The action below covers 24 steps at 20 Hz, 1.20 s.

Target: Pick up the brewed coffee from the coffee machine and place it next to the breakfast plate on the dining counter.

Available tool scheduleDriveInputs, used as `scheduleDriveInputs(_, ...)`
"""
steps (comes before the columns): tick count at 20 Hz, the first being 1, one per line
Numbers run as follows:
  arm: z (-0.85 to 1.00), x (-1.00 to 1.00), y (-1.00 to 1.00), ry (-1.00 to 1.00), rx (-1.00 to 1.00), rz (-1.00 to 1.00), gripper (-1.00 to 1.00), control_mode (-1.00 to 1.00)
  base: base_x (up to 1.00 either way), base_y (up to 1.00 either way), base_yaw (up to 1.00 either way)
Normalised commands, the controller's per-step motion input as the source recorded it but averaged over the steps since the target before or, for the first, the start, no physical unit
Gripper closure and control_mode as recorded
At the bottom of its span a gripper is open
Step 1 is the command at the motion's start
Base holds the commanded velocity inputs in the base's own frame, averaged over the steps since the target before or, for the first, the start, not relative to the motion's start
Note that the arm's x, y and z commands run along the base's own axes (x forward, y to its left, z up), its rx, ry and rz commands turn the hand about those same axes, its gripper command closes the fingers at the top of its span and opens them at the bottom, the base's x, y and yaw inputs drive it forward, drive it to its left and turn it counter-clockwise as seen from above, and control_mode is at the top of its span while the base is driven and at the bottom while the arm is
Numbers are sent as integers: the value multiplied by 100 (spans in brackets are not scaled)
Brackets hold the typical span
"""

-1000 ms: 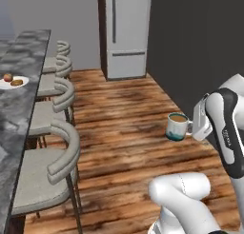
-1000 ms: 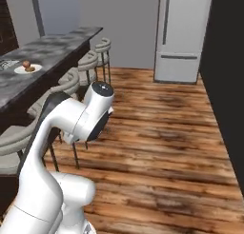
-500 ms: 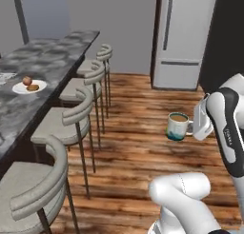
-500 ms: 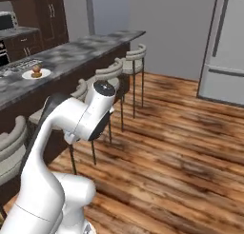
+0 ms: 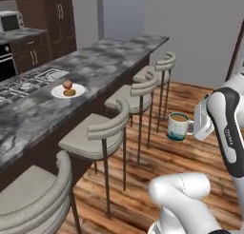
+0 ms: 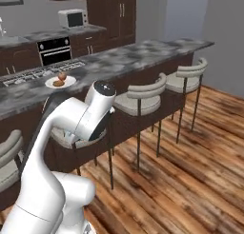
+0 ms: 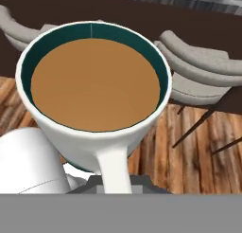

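Currently mid-carry. Left base view: gripper (image 5: 196, 128) closed on the handle of the mug (image 5: 178, 126), held upright over the wood floor, coffee to just below the rim; plate (image 5: 68, 90) well away beyond the fingers, on the counter (image 5: 109, 62), stools (image 5: 102, 133) between. Right base view: plate (image 6: 60, 81) beside the hob (image 6: 28, 73). Hand view: mug (image 7: 94, 92) directly ahead of the fingers, handle toward them. Judged next: approach the counter, reach over the stools, set down beside the plate, keeping level.

Lighting: even, soft, rendered; no glare showing. Faint shadows lying under the stools (image 5: 102, 133). Sharpness: base views reading slightly soft, hand view crisp.
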Motion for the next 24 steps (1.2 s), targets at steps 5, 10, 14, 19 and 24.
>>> scheduleDriveInputs(5, 0, 0, 0, 0, 0, 0, 100, 100, 100, -55, 61)
scheduleDriveInputs(10, 0, 0, 0, 0, 0, 0, 100, 100, 100, -62, 58)
scheduleDriveInputs(14, 0, 0, 0, 0, 0, 0, 100, 100, 100, -38, 58)
scheduleDriveInputs(19, 0, 0, 0, 0, 0, 0, 100, 100, 100, -10, 57)
scheduleDriveInputs(24, 0, 0, 0, 0, 0, 0, 100, 100, 100, -17, 58)
